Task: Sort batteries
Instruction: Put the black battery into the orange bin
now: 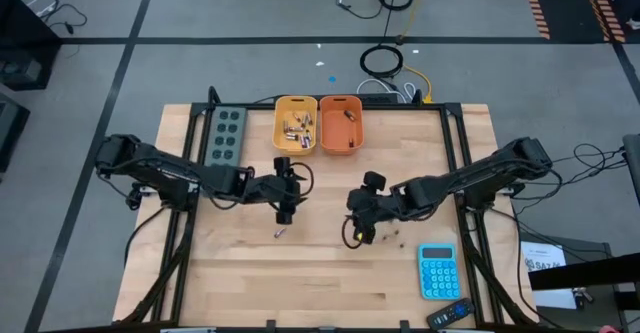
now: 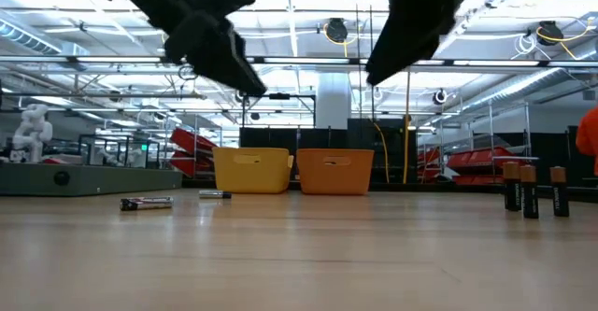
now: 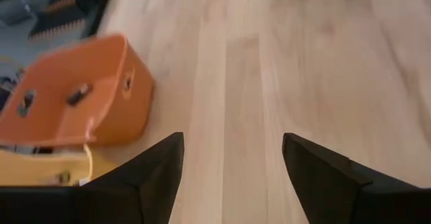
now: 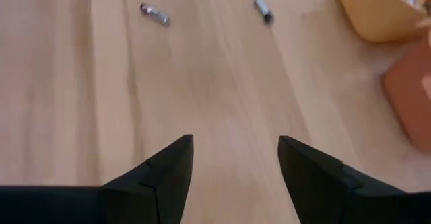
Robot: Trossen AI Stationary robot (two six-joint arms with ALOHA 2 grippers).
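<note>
Two batteries lie on the wood, one (image 4: 154,13) and another (image 4: 262,10), ahead of my right gripper (image 4: 236,177), which is open and hovers above the table's middle (image 1: 356,209). One battery (image 1: 280,232) shows near my left gripper (image 1: 289,189), which is open and raised (image 3: 232,177), facing the orange bin (image 3: 81,96). That bin holds a couple of batteries (image 3: 79,93). The yellow bin (image 1: 295,125) holds several batteries. Three dark batteries (image 2: 531,190) stand upright on their ends at the right of the table.
A grey-green tray with round hollows (image 1: 226,135) sits left of the bins at the far edge. A blue calculator (image 1: 436,270) and a dark remote (image 1: 450,315) lie at the near right. Bare wood (image 1: 300,283) spreads along the near side.
</note>
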